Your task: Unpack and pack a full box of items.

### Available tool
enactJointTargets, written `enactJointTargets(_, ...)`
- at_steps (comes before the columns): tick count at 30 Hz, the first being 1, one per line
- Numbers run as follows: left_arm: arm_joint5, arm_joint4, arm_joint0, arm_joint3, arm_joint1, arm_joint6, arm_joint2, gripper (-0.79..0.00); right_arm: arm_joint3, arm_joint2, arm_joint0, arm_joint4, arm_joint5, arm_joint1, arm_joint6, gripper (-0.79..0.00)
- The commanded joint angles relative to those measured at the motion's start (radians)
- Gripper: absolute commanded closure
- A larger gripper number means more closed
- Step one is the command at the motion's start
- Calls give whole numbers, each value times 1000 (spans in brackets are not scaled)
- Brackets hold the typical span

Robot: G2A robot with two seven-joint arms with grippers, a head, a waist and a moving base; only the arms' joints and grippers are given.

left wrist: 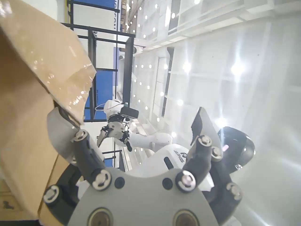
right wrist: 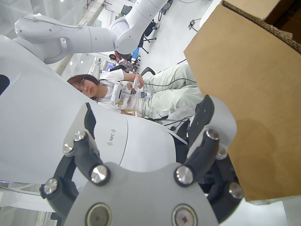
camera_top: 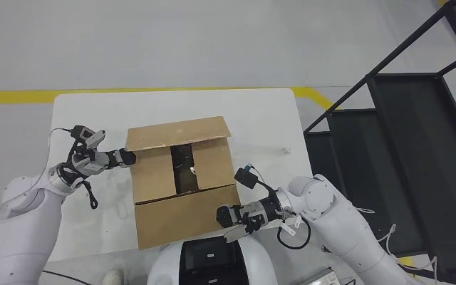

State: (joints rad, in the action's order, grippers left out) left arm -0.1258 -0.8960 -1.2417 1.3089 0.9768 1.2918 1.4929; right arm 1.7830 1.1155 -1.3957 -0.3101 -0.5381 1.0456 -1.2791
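The cardboard box (camera_top: 182, 214) sits mid-table (camera_top: 263, 114), top partly open, its slightly longer axis pointing away from the robot, with the left gripper (camera_top: 129, 157) spread wide at its far-left corner and the right gripper (camera_top: 228, 222) spread wide at its near-right corner.

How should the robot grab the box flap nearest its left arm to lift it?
Likely the free edge of that flap along the dark centre gap, coming from above: it lies nearly flat, so only that gap leaves room to get underneath.
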Motion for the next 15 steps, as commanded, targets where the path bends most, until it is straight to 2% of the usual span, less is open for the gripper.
enactJointTargets(1, 7, -28, 13, 1, 2, -2, 2, -785, 0, 0, 0, 0, 0, 0, 0, -785)
enactJointTargets(7, 34, -148, 108, -68, 26, -15, -55, -785, 0, 0, 0, 0, 0, 0, 0, -785)
enactJointTargets(10, 55, -189, 189, -141, 42, -7, -103, -785, 0, 0, 0, 0, 0, 0, 0, -785)
enactJointTargets(15, 29, -167, 331, -286, 74, -81, -190, -785, 0, 0, 0, 0, 0, 0, 0, -785)
